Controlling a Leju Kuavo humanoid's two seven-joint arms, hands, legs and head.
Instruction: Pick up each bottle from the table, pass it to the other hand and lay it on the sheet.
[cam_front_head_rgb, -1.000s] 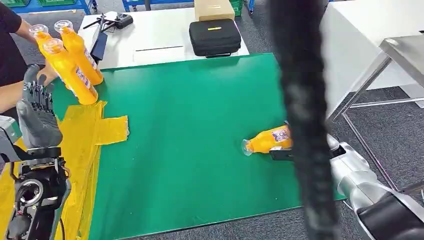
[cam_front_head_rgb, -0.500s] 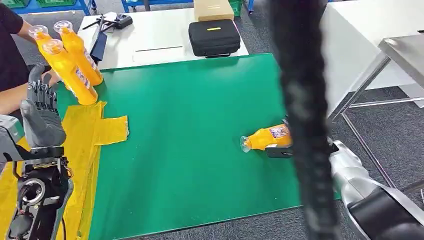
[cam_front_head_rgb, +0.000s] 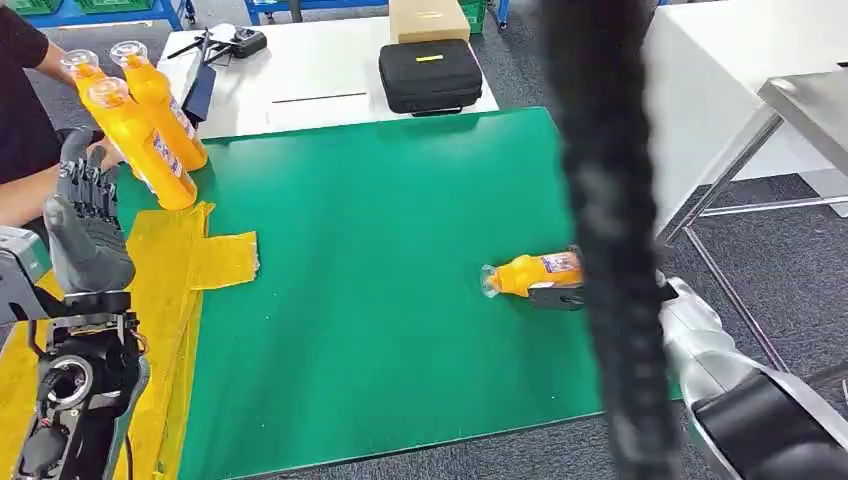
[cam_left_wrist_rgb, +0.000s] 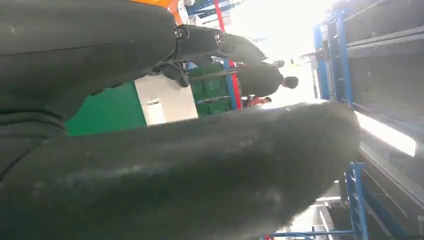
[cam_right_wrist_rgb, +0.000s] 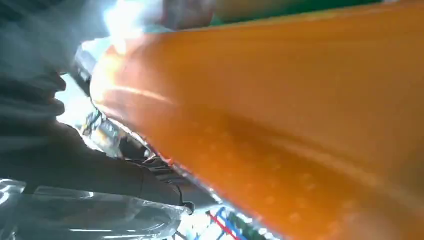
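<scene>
Right hand (cam_front_head_rgb: 562, 297) gripping lying bottle (cam_front_head_rgb: 528, 274), cap toward the mat (cam_front_head_rgb: 380, 250) centre; left hand (cam_front_head_rgb: 88, 225) raised, fingers apart, holding nothing

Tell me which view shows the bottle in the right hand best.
Head view: the bottle shows on its side over the green mat, partly behind a dark blurred strip. Right wrist view gives a close orange blur of it; left wrist view doesn't help.
</scene>
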